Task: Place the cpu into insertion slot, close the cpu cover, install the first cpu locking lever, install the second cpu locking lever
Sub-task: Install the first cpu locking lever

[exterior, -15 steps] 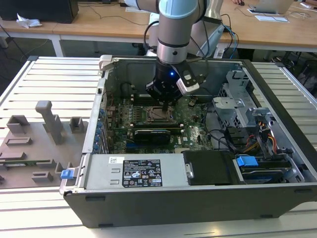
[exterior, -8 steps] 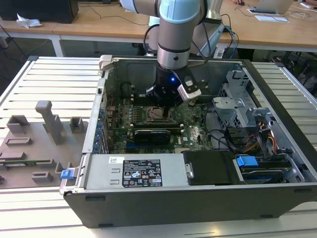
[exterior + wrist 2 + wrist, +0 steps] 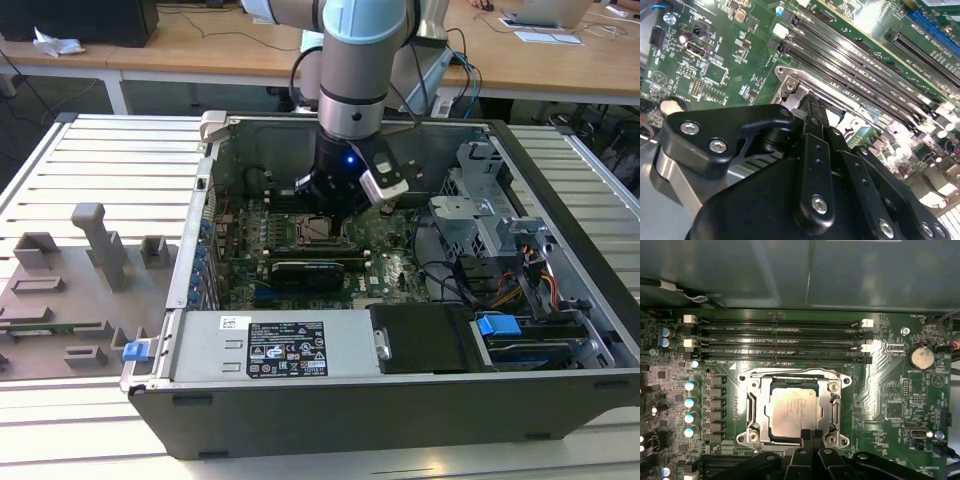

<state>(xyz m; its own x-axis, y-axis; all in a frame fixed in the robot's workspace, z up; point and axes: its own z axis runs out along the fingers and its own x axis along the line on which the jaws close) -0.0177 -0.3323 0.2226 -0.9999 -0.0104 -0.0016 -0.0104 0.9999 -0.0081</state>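
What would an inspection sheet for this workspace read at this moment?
Surface: open computer case lying on a slatted metal table.
Job's things: cpu seated in the insertion slot; cpu cover down around it.
Clutter: grey fixture blocks at the exterior view's left.
Gripper: gripper low at the socket's edge, fingers close together.
Cables: bundle inside the case, exterior view's right.
Surroundings: wooden desks behind.
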